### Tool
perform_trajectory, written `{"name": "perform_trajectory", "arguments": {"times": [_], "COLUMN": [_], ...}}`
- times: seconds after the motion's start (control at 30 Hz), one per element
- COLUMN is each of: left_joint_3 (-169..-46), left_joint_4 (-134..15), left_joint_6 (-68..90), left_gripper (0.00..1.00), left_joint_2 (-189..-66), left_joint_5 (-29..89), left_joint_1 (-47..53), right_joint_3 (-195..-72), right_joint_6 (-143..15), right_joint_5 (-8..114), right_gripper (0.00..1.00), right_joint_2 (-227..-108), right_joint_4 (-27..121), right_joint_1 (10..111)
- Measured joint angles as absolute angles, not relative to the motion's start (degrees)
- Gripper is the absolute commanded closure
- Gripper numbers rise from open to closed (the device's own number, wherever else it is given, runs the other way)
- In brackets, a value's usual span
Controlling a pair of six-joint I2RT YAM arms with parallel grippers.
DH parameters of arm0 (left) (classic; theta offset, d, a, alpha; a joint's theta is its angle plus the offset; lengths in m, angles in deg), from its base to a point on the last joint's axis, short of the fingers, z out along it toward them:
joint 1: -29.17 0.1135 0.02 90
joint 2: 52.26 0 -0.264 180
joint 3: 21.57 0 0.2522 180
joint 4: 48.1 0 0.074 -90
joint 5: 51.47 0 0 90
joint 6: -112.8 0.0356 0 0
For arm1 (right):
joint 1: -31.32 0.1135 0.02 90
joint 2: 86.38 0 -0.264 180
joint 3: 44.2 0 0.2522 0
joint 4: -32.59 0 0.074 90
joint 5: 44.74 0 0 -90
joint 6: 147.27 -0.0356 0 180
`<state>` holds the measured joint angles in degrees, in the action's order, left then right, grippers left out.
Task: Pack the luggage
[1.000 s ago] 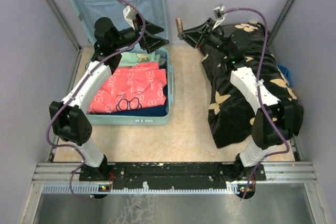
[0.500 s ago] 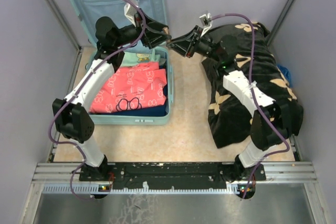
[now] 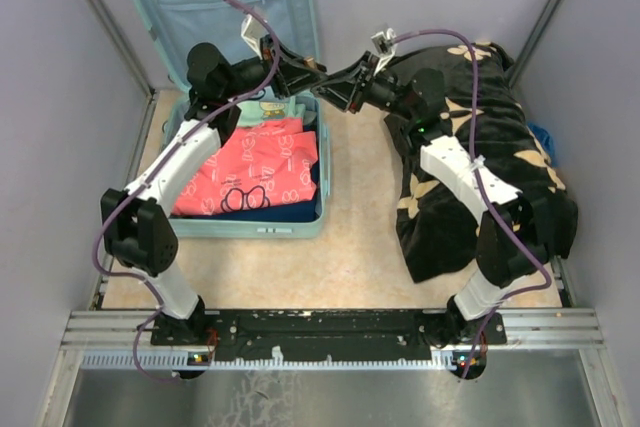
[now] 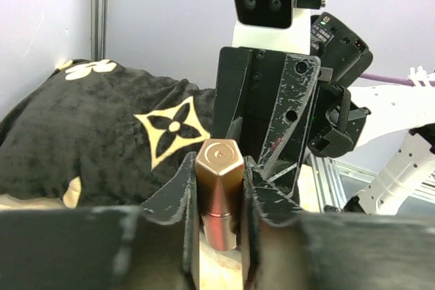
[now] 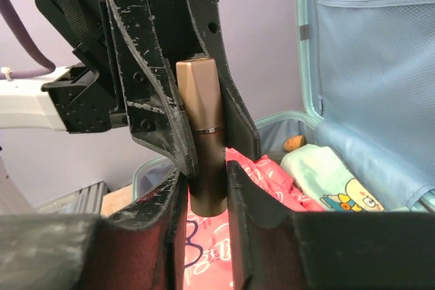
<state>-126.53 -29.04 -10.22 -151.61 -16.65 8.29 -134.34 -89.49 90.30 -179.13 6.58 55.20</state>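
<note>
Bronze tube (image 4: pixel 219 168), clamped in right claw (image 5: pixel 206 191), now also pinched by left claw (image 4: pixel 217 191).

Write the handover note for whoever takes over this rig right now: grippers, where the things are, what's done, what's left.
Left gripper: shut on the bronze tube.
Right gripper: shut on the same tube. Both hold it in mid-air, end to end, near the right rear corner of the suitcase.
Suitcase: open, lid upright at the back. Inside are pink folded clothes and a mint-green item.
Black blanket: on the table right of the case, not packed.
Done: clothes are in.
Left: probably the right gripper lets go and the left lays the tube in the case; then the blanket, if it goes in, and the lid.
</note>
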Motion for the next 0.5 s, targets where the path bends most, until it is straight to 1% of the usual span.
{"name": "perform_trajectory", "arguments": {"times": [0.07, 0.13, 0.17, 0.27, 0.33, 0.4, 0.5], "left_joint_3": [-125.9, -124.5, -124.0, -121.3, -119.1, -117.5, -116.0], "left_joint_4": [-29.0, -29.1, -29.3, -30.9, -34.2, -39.8, -49.1], "left_joint_6": [-9.9, -9.2, -8.8, -6.9, -3.7, 1.9, 12.2], "left_gripper": [0.99, 0.98, 0.97, 0.97, 0.97, 0.97, 0.97], "left_joint_2": [-151.0, -150.4, -150.1, -148.7, -147.2, -145.8, -144.2], "left_joint_5": [-16.7, -17.3, -17.4, -17.7, -16.7, -13.3, -4.6], "left_joint_1": [8.6, 9.5, 10.3, 14.2, 18.6, 23.1, 28.1], "right_joint_3": [-134.3, -134.2, -133.7, -131.7, -130.3, -129.6, -128.7], "right_joint_6": [-88.8, -87.6, -86.7, -83.7, -81.4, -79.2, -75.5], "right_joint_5": [90.6, 90.4, 90.3, 90.0, 89.9, 89.5, 88.5], "right_gripper": [0.44, 0.32, 0.27, 0.18, 0.14, 0.08, 0.06], "right_joint_2": [-179.1, -179.0, -178.7, -177.5, -176.6, -175.8, -174.6], "right_joint_4": [6.8, 7.4, 8.0, 10.7, 13.5, 16.0, 20.3], "right_joint_1": [55.3, 55.5, 55.4, 54.7, 53.9, 52.9, 51.1]}}
